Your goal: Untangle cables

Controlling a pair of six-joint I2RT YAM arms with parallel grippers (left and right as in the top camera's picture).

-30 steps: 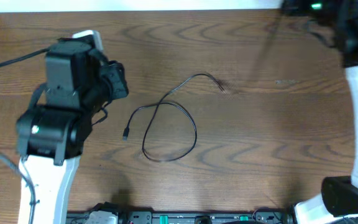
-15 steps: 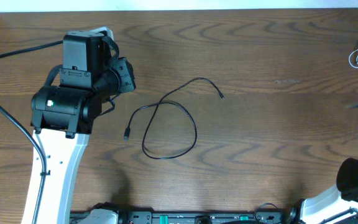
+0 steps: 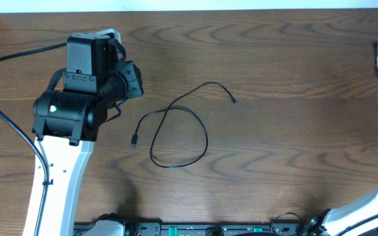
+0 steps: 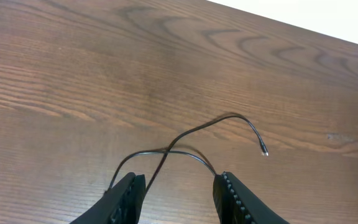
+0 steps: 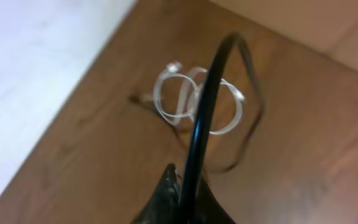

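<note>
The black cable is lying in the middle of the overhead frame on the counter. It is crossing itself 1 time to form 1 loose loop, with its 2 plug ends pointing off to the left and upper right. The left gripper is hovering at the upper left of that frame, aiming toward the loop. Its fingers are standing apart with nothing between them. In the left wrist view the crossing is sitting just above the gap, and the gripper is holding still high above the counter.

The white cable is lying coiled at the far upper right edge of the overhead frame, well apart from the black one, likely so the 2 are not mixing. The right gripper is sitting at the bottom of its own view above that coil. Its fingers are pressed together and seemingly pinching a dark cord arching upward from them, though blur is making this uncertain.
</note>
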